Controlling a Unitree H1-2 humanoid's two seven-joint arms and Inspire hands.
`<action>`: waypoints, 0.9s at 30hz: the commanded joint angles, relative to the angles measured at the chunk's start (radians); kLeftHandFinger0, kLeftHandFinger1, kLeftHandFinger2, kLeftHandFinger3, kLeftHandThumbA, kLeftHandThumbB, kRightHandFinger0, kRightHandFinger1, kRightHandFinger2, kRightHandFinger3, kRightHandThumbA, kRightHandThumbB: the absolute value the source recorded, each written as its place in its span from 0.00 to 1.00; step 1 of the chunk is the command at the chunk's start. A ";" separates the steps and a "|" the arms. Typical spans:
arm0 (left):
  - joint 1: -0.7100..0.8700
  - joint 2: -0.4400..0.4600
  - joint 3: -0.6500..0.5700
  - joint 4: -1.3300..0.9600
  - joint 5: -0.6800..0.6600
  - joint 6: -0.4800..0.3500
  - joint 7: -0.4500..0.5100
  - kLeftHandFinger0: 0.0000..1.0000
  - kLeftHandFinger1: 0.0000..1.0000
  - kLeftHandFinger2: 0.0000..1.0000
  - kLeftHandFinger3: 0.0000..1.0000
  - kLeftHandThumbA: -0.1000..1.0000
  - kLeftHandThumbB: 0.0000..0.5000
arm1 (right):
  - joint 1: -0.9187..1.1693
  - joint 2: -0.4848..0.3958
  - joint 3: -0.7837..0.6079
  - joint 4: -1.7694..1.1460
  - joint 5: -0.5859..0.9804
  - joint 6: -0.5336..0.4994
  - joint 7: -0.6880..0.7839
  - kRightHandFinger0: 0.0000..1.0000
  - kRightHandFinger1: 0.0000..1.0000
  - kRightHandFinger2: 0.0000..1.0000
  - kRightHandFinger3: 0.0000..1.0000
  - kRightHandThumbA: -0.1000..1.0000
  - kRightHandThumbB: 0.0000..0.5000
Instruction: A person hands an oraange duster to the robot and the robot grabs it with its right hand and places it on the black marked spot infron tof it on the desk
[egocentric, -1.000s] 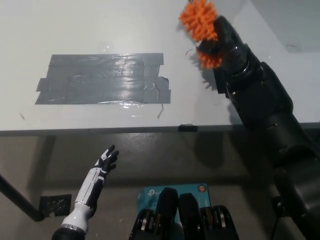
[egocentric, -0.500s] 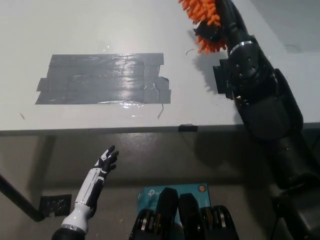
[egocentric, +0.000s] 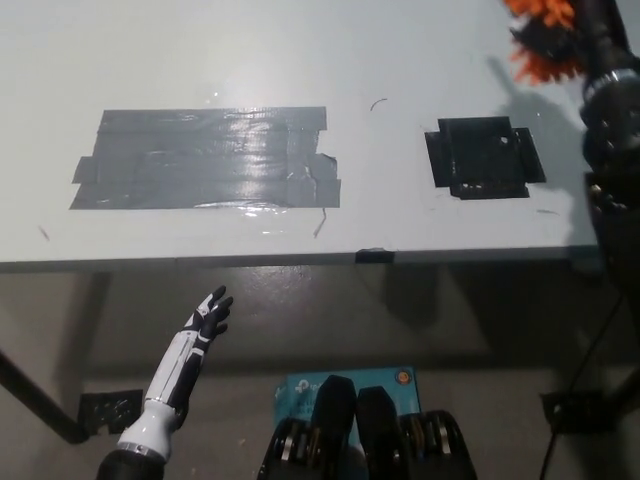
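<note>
From the head camera, the smooth pale surface (egocentric: 300, 60) carries a wide patch of glossy, wrinkled grey tape (egocentric: 205, 158) at about 10 o'clock and a matte black square mark (egocentric: 484, 157) at 2 o'clock. The fuzzy orange duster (egocentric: 540, 45), all soft spikes, sits at the 1 o'clock corner, clamped in the black right robot hand (egocentric: 598, 30). The white left robot hand (egocentric: 207, 318) rests at 7 o'clock below the surface edge, fingers spread apart.

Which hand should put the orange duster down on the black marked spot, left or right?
Right. The black right hand already holds the orange duster above the desk, just beyond the black marked spot. The white left hand hangs empty below the desk edge.
</note>
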 joint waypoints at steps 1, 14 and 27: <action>-0.019 0.012 -0.002 -0.003 0.007 -0.010 -0.008 1.00 1.00 1.00 1.00 1.00 0.32 | -0.033 -0.037 -0.008 0.034 0.009 -0.029 0.001 0.02 0.45 0.79 0.83 0.00 0.37; -0.029 0.011 0.000 0.012 0.003 -0.019 -0.007 1.00 1.00 1.00 1.00 1.00 0.33 | -0.082 0.004 0.022 0.355 0.015 -0.108 -0.035 0.03 0.46 0.79 0.77 0.00 0.41; -0.033 0.010 -0.001 -0.001 0.007 -0.004 -0.006 1.00 1.00 1.00 1.00 0.99 0.38 | -0.168 0.067 0.046 0.694 0.022 -0.207 -0.074 0.08 0.56 0.90 0.86 0.00 0.39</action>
